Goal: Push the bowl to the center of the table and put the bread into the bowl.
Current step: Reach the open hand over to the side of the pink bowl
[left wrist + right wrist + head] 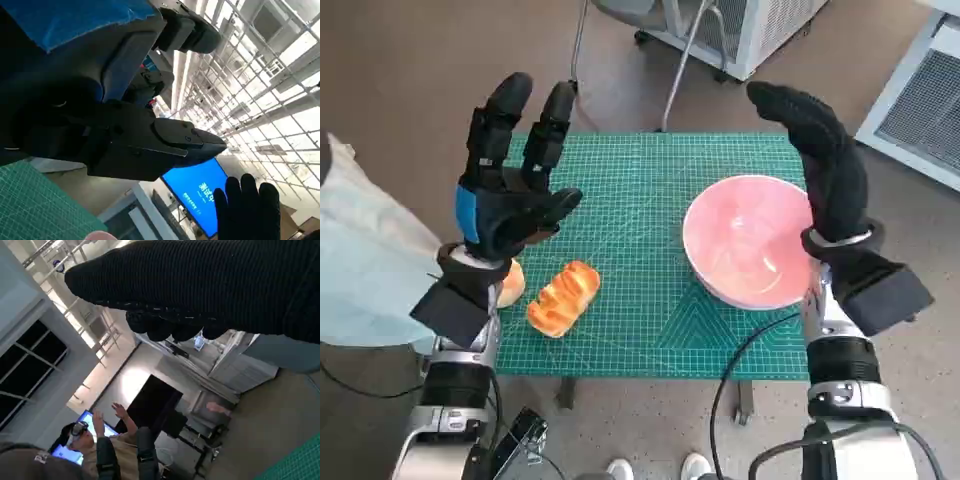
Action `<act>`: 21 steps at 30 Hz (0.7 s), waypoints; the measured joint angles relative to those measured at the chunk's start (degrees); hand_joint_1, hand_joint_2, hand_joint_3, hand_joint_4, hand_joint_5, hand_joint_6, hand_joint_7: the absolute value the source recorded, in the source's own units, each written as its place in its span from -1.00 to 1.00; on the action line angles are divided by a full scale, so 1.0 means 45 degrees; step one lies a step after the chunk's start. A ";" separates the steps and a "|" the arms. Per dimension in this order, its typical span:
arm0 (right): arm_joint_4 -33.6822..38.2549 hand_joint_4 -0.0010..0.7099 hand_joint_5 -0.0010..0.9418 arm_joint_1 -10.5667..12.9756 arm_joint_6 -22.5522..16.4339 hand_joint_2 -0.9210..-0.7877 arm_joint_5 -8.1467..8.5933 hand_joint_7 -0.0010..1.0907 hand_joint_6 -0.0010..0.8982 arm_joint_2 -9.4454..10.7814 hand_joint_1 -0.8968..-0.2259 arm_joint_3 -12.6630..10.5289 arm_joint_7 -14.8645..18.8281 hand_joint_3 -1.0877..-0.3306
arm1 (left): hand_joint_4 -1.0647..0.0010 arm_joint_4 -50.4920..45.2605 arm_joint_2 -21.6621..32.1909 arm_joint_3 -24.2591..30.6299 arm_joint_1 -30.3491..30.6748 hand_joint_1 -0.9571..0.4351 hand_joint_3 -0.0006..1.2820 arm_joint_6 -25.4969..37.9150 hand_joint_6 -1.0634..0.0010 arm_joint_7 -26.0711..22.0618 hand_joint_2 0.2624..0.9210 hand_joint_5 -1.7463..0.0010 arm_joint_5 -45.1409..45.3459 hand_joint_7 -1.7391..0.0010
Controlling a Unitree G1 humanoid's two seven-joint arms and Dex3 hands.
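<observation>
Smaller writing on the blue screen [202, 197] is too blurred to read. Bowl [750, 240] sits right of frame centre on the green mat [640, 190], bread [563, 297] at lower left. Left hand [510, 195] and right hand [825, 165] are raised, fingers apart, holding nothing. A person [107, 450] gestures behind.

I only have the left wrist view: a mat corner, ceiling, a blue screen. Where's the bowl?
Observer: The pink bowl sits on the right part of the green mat, not at its center.
Operator: And the bread?
Observer: The bread lies on the mat near its front left, outside the bowl.
Operator: Is either robot hand holding anything?
Observer: No. The left robot hand and right robot hand are raised above the table, empty.
</observation>
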 measured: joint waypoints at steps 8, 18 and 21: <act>-0.0001 -0.22 -0.99 0.0000 -0.0008 -1.00 0.0000 0.20 -1.00 0.0009 -0.08 0.0004 -0.0011 -0.16 | 0.64 0.0061 0.0018 0.0000 -0.0002 0.36 -0.74 -0.0002 1.00 -0.0060 0.91 1.00 -0.0028 0.30; -0.0001 -0.21 -0.99 0.0000 -0.0017 -1.00 0.0004 0.20 -1.00 0.0018 -0.08 0.0006 -0.0013 -0.16 | 0.64 0.0087 0.0018 -0.0006 -0.0002 0.30 -0.75 -0.0003 1.00 -0.0058 0.90 1.00 0.0027 0.31; -0.0001 -0.21 -0.99 0.0000 -0.0017 -1.00 0.0008 0.20 -1.00 0.0018 -0.09 0.0005 -0.0012 -0.16 | 0.64 0.0111 0.0018 -0.0008 -0.0002 0.30 -0.76 -0.0003 1.00 -0.0058 0.91 1.00 0.0054 0.31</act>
